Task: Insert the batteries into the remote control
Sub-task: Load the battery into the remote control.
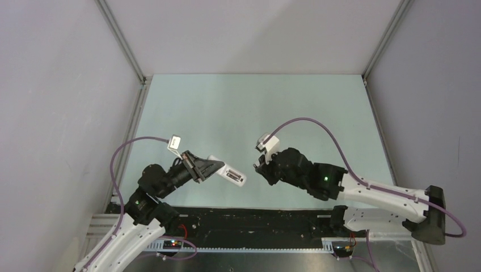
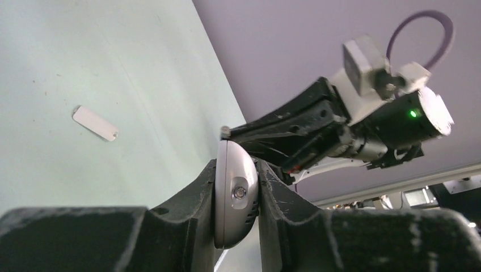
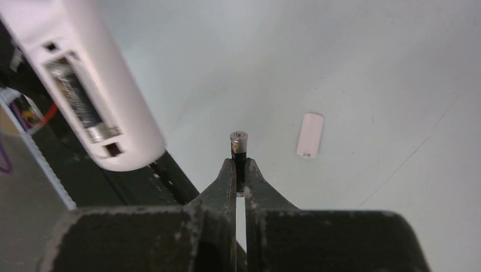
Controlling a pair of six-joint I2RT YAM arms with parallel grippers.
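Right gripper (image 3: 239, 170) is clenching a tiny dark cylindrical battery (image 3: 239, 148) low on its body. The silver cap is poking out past the fingertips, and the cell is hanging in the air just beside the small white oblong remote control (image 3: 85, 79). Left gripper (image 2: 236, 173) is clamping that remote by its broad faces and holding it off the table, with the open battery compartment (image 3: 82, 105) turning its face toward the other arm. One dark cell (image 3: 76, 99) looks to be sitting in the compartment already. Whether a free slot lies alongside it, I cannot tell from this angle.

To my eye this is the insertion step, and it's calling for alignment first. The held battery is pointing roughly along the bay but somewhat tilted to it, so its long axis needs to come parallel to the slot. Leading with one end against a contact and then tipping the other end down should seat it. The pinch is a thin one, so pushing hard risks the cell pivoting or popping free. The left arm should be bracing firm while the right is pressing, and the jaws should part only once the cell is lying flush.

Well apart, the small plain white flat cover piece (image 3: 310, 135) is lying on the pale green tabletop (image 1: 238, 107).
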